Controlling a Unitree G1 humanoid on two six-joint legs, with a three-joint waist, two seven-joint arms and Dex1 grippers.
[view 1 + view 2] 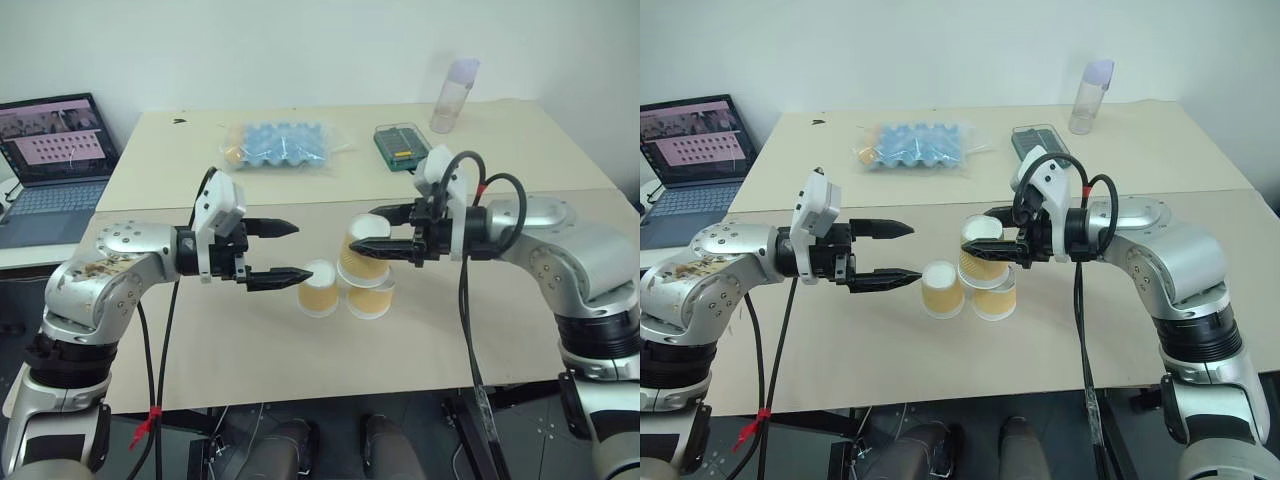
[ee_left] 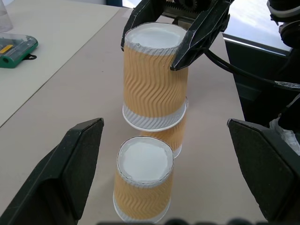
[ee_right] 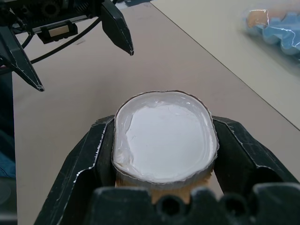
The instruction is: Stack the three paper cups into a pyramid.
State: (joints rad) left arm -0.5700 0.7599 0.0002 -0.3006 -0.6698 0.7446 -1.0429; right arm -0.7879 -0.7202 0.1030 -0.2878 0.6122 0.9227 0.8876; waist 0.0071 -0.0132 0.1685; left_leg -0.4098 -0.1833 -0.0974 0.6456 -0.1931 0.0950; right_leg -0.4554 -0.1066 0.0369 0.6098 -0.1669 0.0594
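A laptop (image 1: 55, 150), blue egg tray (image 1: 280, 143), green case (image 1: 402, 147) and bottle (image 1: 453, 95) sit behind

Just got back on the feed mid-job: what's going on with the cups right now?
The right gripper is shut on the top cup, squeezing it near its upturned base and holding it over the two base cups. Those sit upside down on the table: the near cup and the far cup, close side by side. The held cup seems to sit mostly over the far one, so the pyramid isn't finished. The left gripper hangs open beside the near cup, holding nothing.
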